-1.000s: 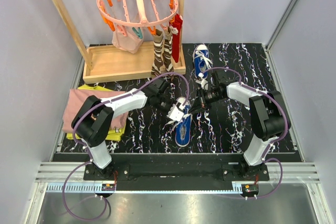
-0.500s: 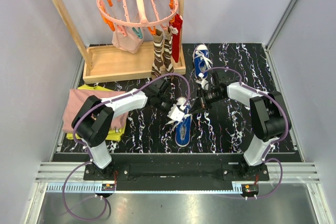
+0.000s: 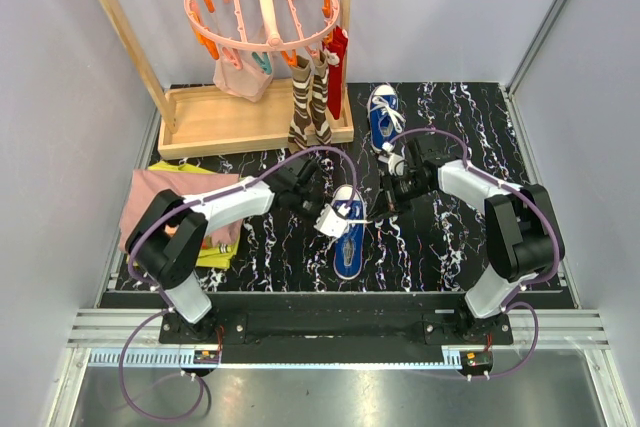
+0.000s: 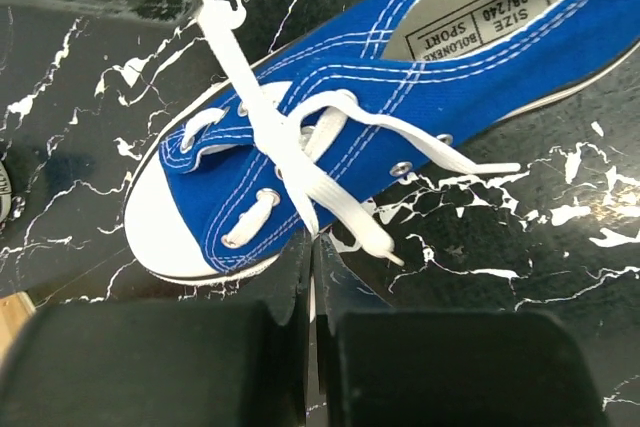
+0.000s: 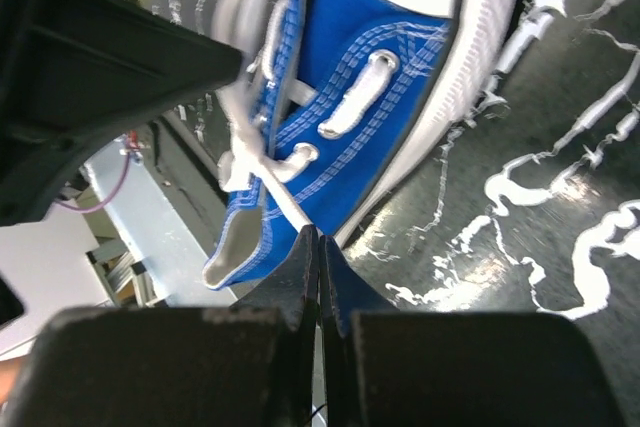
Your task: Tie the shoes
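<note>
Looking down from the top external view, the near shoe (image 3: 349, 244) lies on its sole in the middle of the black marbled desk (image 3: 450, 242), toe away from the arm bases. The far shoe (image 3: 381, 119) sits well behind it, just right of the wooden tray (image 3: 225, 119) of a drying stand. The left pincer (image 3: 333, 217) is at the near shoe's toe end from the left, and the right pincer (image 3: 386, 197) is just off that toe to the right. A pink round clip hanger (image 3: 262, 7) hangs above the tray with striped socks (image 3: 308, 97) dangling from it. Folded pink and yellow clothes (image 3: 150, 209) rest at the desk's left edge. In the left wrist view the near shoe (image 4: 450, 97) runs diagonally, its white toe cap (image 4: 160, 232) at lower left and a size label inside the opening. The white lace (image 4: 300, 172) crosses over the eyelets; one strand rises taut to the dark shape at the upper left corner. Another strand slants down to the left pincer (image 4: 310, 247), whose fingers are pressed together on it, with the short end poking out on the desk to the right. In the right wrist view the right pincer (image 5: 313, 239) is closed too, its tips pinching a taut strand of the white lace (image 5: 270, 185) that comes off the blue canvas of the near shoe (image 5: 340, 67). The shoe's ribbed white sidewall (image 5: 490, 47) rests on the desk, and the dark body of the other arm fills the left side.
</note>
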### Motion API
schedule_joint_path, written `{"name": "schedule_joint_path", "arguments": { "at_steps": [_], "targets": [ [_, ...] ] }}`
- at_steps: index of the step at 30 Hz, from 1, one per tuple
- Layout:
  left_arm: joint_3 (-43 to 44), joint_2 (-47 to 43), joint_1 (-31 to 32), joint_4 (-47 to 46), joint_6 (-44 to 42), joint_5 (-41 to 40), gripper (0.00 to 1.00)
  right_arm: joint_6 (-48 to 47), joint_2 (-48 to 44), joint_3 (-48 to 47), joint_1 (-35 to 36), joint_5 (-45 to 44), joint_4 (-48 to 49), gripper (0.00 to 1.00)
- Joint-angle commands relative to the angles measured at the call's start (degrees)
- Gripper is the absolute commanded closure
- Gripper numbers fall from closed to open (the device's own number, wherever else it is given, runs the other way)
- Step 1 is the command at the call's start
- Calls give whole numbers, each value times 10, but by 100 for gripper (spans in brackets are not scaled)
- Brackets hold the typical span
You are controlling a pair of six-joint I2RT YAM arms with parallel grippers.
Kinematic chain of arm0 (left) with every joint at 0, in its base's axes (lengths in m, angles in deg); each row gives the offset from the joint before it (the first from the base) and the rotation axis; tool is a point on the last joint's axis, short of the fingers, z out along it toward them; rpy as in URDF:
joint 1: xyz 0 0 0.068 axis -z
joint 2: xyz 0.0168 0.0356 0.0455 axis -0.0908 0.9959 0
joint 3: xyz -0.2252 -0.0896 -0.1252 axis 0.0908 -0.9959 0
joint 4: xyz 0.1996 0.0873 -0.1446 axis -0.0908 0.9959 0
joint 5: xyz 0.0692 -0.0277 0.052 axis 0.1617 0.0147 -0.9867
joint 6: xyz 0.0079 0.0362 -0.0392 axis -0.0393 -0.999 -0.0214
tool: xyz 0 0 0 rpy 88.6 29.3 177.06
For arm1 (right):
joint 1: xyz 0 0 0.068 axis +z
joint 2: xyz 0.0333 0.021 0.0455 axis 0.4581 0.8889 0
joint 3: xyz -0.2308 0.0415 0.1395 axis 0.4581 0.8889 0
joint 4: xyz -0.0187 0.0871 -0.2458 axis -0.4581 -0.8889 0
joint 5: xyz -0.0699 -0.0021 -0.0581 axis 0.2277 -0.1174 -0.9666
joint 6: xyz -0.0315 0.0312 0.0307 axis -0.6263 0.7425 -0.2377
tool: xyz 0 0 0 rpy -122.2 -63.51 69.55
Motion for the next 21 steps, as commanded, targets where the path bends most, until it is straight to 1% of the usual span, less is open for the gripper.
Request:
{"name": "schedule_joint_path", "arguments": {
  "at_steps": [1, 8, 15, 21],
  "targets": [
    [-18, -36, -13, -12, 0, -14, 100, -27, -25, 7, -6, -41, -24, 100],
    [-30, -49, -27, -3, -10, -17, 100, -31, -23, 0, -19, -60, -32, 100],
    [-33, -43, -28, -1, -16, -20, 100, -36, -14, -12, -32, -99, -42, 100],
    [-37, -38, -34, 2, -20, -21, 100, -36, 2, -20, -33, -116, -48, 100]
  ]
}}
